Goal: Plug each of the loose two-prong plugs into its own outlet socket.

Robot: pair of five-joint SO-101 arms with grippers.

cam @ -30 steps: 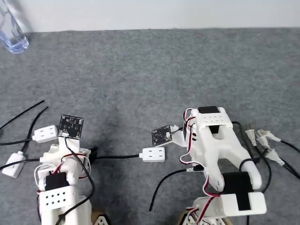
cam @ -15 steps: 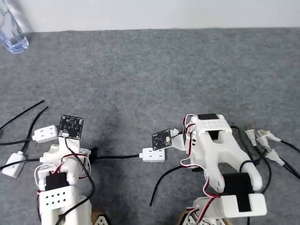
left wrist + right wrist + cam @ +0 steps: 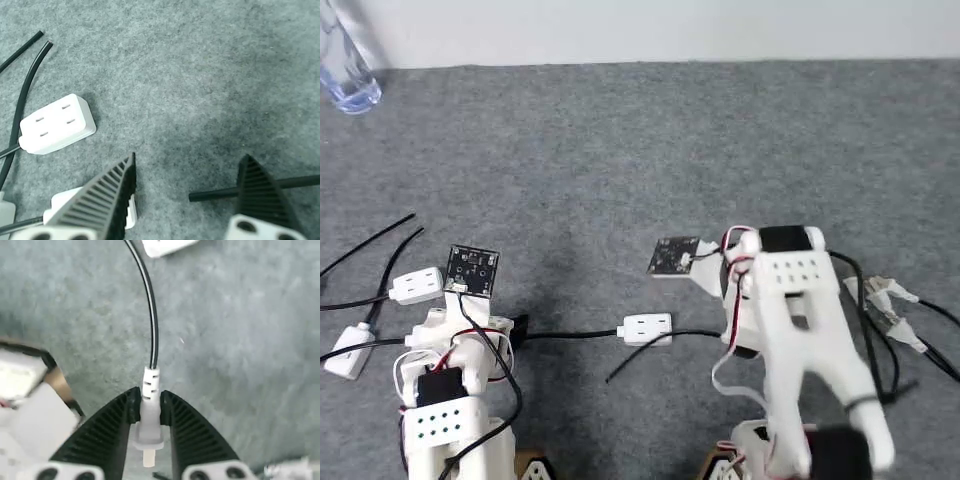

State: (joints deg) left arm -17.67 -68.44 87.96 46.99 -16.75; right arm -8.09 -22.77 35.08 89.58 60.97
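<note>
Across the grey counter (image 3: 620, 150) we have wide open room beyond both arms, and we judge no plug seated yet. Our right end effector (image 3: 148, 397) is clenched on one two-prong plug (image 3: 148, 422) near the middle outlet socket (image 3: 646, 328). Our left end effector (image 3: 189, 161) hangs released beside another socket (image 3: 56, 124), and more loose plugs (image 3: 880, 298) wait at far right.

High view looks down; wrist views (close) face the mat (image 3: 620, 130).
</note>
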